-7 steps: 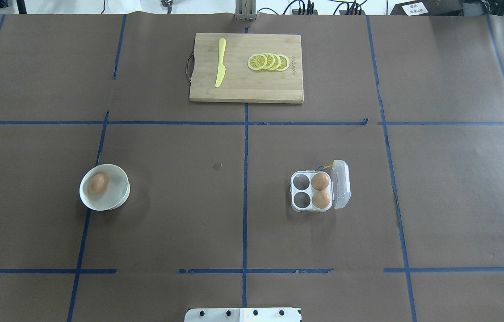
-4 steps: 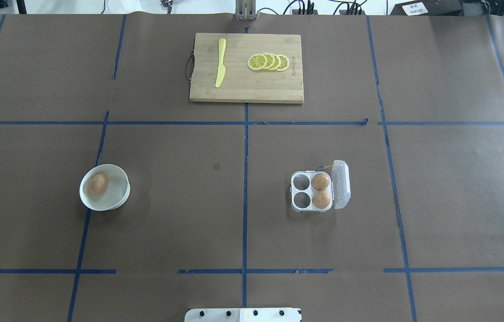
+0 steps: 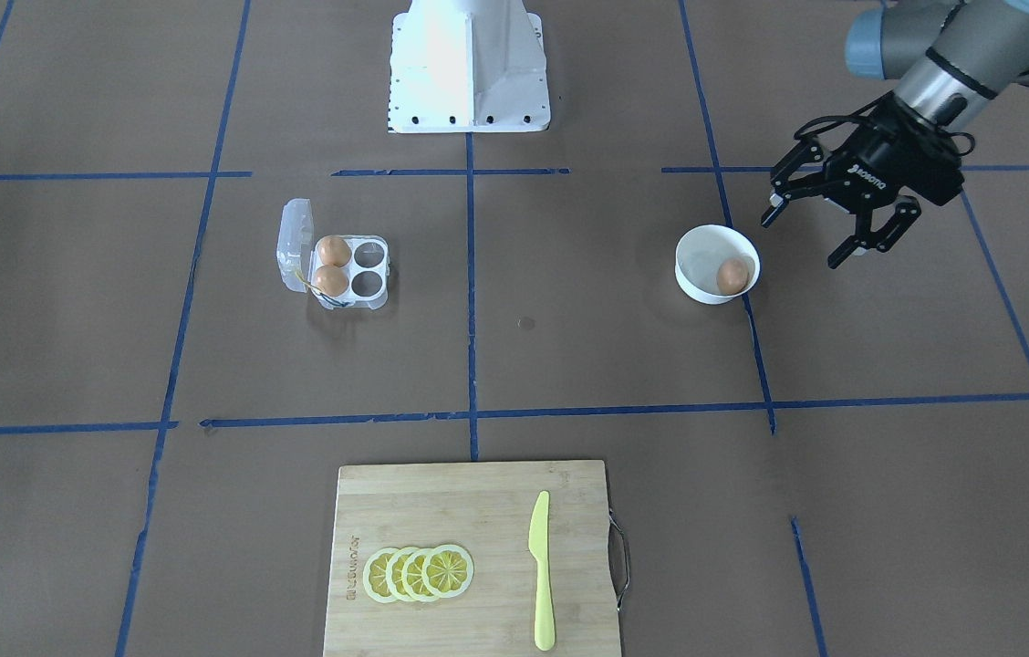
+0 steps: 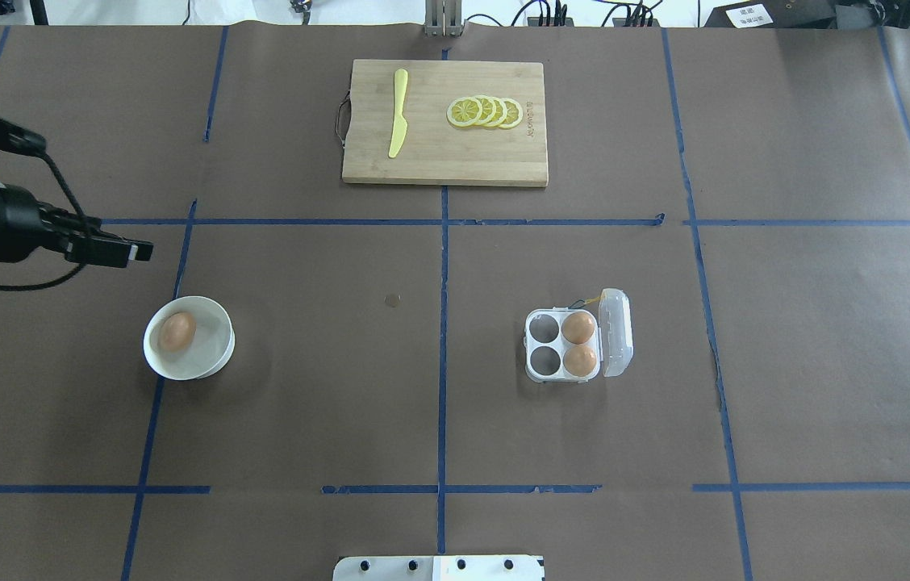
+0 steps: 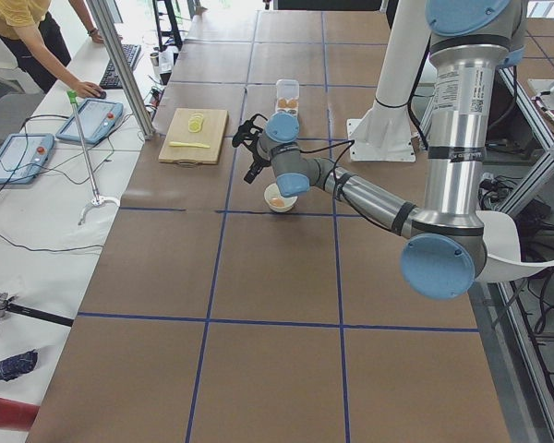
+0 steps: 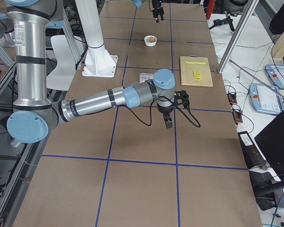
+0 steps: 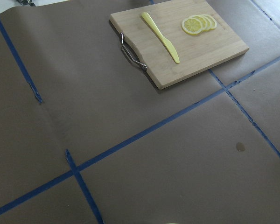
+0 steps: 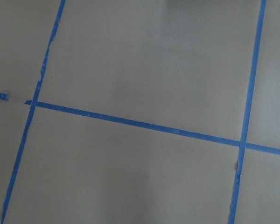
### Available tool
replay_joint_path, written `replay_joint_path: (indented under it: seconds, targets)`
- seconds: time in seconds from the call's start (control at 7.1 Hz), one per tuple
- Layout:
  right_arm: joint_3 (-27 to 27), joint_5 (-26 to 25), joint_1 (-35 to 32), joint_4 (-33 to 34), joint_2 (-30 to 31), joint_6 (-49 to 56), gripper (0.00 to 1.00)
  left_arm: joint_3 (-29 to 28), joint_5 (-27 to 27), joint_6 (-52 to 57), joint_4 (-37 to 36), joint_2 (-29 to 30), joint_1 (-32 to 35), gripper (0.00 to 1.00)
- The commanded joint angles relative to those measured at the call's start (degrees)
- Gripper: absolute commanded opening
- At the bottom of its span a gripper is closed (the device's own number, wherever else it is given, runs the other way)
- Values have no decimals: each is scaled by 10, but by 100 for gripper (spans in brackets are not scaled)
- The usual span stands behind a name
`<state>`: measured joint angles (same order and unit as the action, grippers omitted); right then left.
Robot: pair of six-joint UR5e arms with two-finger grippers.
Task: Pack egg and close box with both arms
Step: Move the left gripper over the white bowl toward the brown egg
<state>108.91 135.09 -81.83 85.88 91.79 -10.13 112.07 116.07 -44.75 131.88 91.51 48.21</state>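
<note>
One orange-brown egg (image 4: 177, 331) lies in a white bowl (image 4: 217, 355) at the table's left; it also shows in the front-facing view (image 3: 732, 276). The clear box (image 4: 543, 327) stands right of centre with its lid (image 4: 615, 332) hinged open. Two eggs (image 4: 578, 328) (image 4: 580, 361) fill its right cells and the two left cells are empty. My left gripper (image 3: 806, 239) is open and empty, hovering beside and above the bowl (image 3: 692, 246), apart from it. My right gripper (image 6: 168, 124) shows only in the right side view, over bare table; it is open and empty.
A wooden cutting board (image 4: 444, 153) lies at the far middle with a yellow knife (image 4: 398, 113) and lemon slices (image 4: 486, 111). Blue tape lines cross the brown table cover. The robot base (image 3: 467, 64) stands at the near edge. An operator (image 5: 37, 37) stands beyond the table.
My left arm has come into the overhead view from the left edge and now hangs beyond the bowl. The egg, bowl and box have not moved.
</note>
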Motion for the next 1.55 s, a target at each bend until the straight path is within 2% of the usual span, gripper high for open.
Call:
replay_joint_path:
  seconds: [0.0, 0.14, 0.28, 1.41]
  targets:
    - [2, 0, 0, 0, 5, -1, 100, 13, -137, -113, -90, 7, -117, 81]
    - [1, 0, 0, 0, 5, 0, 100, 3, -154, -166, -90, 4, -147, 64]
    - [1, 0, 0, 0, 5, -1, 100, -8, -177, -180, -88, 4, -162, 62]
    - [-2, 0, 0, 0, 6, 0, 100, -34, -177, -151, -86, 2, -163, 65]
